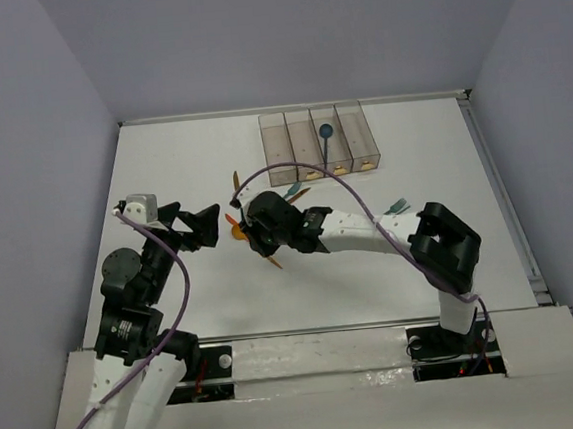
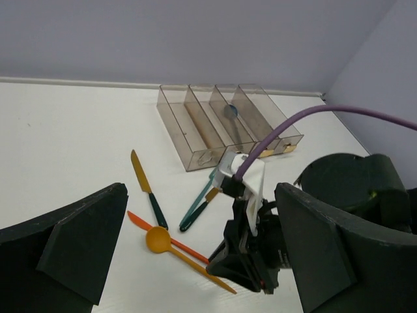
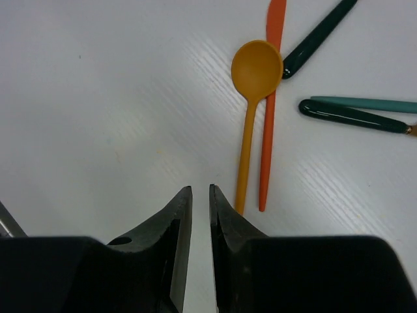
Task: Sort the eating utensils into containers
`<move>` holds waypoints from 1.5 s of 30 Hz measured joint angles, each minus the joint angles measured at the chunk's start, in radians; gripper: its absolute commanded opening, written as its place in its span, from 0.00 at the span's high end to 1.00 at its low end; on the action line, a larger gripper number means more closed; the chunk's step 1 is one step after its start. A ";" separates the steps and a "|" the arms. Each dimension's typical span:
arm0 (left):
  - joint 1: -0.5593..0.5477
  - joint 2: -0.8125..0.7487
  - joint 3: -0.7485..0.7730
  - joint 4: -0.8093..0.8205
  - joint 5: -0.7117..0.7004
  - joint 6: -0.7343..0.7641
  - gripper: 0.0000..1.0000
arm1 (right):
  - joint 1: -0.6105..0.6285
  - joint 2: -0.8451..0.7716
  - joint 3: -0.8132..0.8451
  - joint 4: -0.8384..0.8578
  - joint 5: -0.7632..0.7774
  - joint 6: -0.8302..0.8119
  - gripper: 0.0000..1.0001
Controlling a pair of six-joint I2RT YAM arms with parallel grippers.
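On the left, the left gripper (image 1: 187,225) hangs wide open and empty, above bare table (image 1: 172,164).

Near the middle, most of the utensils lie loose. A knife with a dark green handle (image 2: 146,189) is farthest left. An orange spoon (image 3: 251,98) lies touching a red-orange knife (image 3: 268,117) along its length. A teal piece (image 3: 365,104) and a dark green one (image 3: 352,116) lie just to their right. The right gripper (image 3: 201,195) hovers at the spoon's handle end, its fingers pinched almost together with nothing between them.

At the far side is the row of four clear bins (image 1: 278,140). Only a blue spoon (image 1: 326,131) is clearly inside, in the third bin from the left. Small orange bits show at the near ends of some bins, but I cannot tell what they are.

Further right, one more teal utensil (image 1: 398,206) lies alone beside the right arm.

By my reading the sorting is barely begun: one piece binned, at least six left.
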 measured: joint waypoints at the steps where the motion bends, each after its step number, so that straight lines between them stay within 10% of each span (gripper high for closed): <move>1: 0.001 -0.002 0.000 -0.002 -0.006 0.000 0.01 | 0.020 0.007 0.002 -0.002 0.006 0.003 0.77; 31: 0.001 -0.008 0.000 -0.013 0.001 0.000 0.01 | 0.029 0.254 0.168 -0.102 0.116 0.025 0.70; 45: 0.001 -0.009 0.000 -0.013 0.001 0.000 0.01 | 0.046 0.278 0.198 -0.114 0.135 0.026 0.97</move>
